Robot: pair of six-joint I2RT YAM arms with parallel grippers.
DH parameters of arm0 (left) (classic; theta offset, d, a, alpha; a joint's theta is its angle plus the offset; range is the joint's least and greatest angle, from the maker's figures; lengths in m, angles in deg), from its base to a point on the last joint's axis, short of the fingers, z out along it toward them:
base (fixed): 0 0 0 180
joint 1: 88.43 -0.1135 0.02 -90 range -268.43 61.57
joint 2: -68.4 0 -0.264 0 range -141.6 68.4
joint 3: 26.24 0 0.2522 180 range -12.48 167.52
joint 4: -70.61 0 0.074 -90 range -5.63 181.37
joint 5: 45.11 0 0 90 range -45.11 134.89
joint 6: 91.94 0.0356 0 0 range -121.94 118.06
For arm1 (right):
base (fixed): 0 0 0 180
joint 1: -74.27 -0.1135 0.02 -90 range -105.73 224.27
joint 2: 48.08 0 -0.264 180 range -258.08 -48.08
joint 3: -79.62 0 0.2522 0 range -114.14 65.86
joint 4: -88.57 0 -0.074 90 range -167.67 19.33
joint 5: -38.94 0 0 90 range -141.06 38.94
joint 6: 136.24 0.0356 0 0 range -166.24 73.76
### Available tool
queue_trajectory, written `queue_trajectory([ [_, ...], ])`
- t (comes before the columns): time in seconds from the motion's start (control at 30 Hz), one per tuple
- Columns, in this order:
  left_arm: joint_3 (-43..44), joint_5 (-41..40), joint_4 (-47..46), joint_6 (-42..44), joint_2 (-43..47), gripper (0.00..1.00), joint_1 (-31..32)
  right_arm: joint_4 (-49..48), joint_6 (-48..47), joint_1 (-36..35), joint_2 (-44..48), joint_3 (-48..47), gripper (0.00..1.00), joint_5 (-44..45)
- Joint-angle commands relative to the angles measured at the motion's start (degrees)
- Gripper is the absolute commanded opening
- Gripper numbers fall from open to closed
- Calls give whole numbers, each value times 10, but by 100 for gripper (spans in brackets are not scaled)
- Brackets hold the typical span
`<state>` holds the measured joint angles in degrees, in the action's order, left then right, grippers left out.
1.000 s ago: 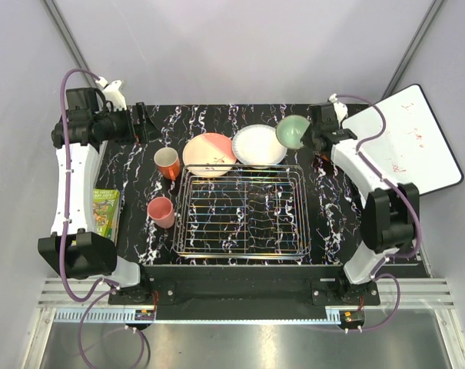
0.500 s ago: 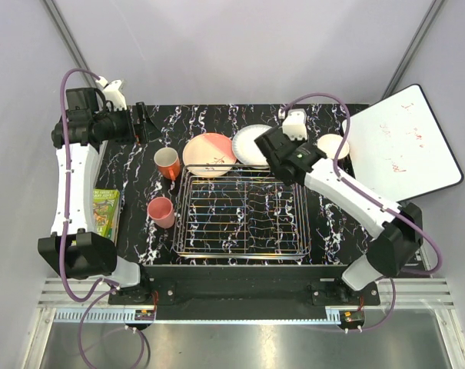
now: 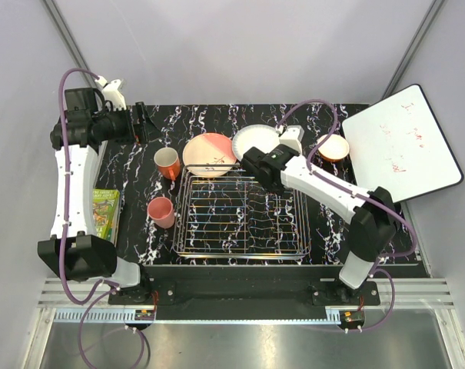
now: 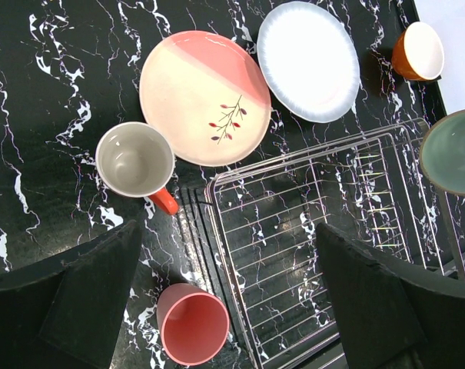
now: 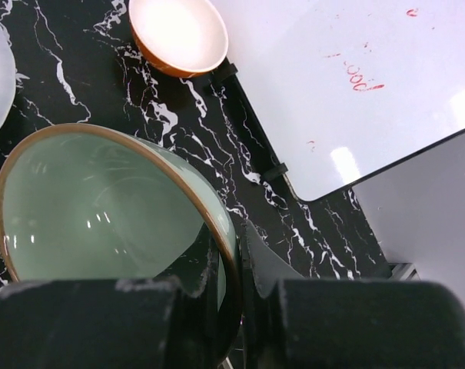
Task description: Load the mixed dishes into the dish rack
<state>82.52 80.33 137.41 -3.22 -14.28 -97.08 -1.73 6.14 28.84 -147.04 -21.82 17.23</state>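
We see the right gripper [image 5: 230, 247] clamped on the rim of the green bowl [image 5: 101, 207], one finger inside it and one outside. The bowl hangs tilted over the far edge of the rack [image 3: 217, 223], at about 1 o'clock from the rack's centre. We cannot tell whether it touches the wires.

The left gripper [image 4: 228, 234] hovers over the 10 o'clock corner of the table [image 3: 132, 177], its fingers wide apart with nothing between them.

The other dishes sit on the table around the rack:
- The orange mug [image 3: 167, 163] is at 10 o'clock, just beside the rack's corner.
- The pink mug [image 3: 161, 211] is at 9 o'clock.
- The pink plate [image 3: 209, 154] is at 11 o'clock.
- The white plate [image 3: 254, 142] is at 12 o'clock, right beside the pink plate and partly under the right arm.
- The orange bowl [image 3: 333, 146] is at 2 o'clock, near the whiteboard [image 3: 401, 142].

The book [image 3: 105, 211] lies at the table's 9 o'clock edge, well apart from the rack.
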Motion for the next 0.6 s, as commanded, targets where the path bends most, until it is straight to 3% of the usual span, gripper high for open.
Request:
queue_trajectory([
  [0.0, -2, 21, -22, 3, 25, 99, -3, 176, 69, -18, -6, 14, 0, 43],
  [0.27, -4, 22, -23, 4, 28, 99, -4, 175, 89, -29, -24, 65, 0, 28],
  [0.57, -17, 22, -23, 7, 30, 99, -3, 177, 100, -48, -75, 59, 0, 18],
])
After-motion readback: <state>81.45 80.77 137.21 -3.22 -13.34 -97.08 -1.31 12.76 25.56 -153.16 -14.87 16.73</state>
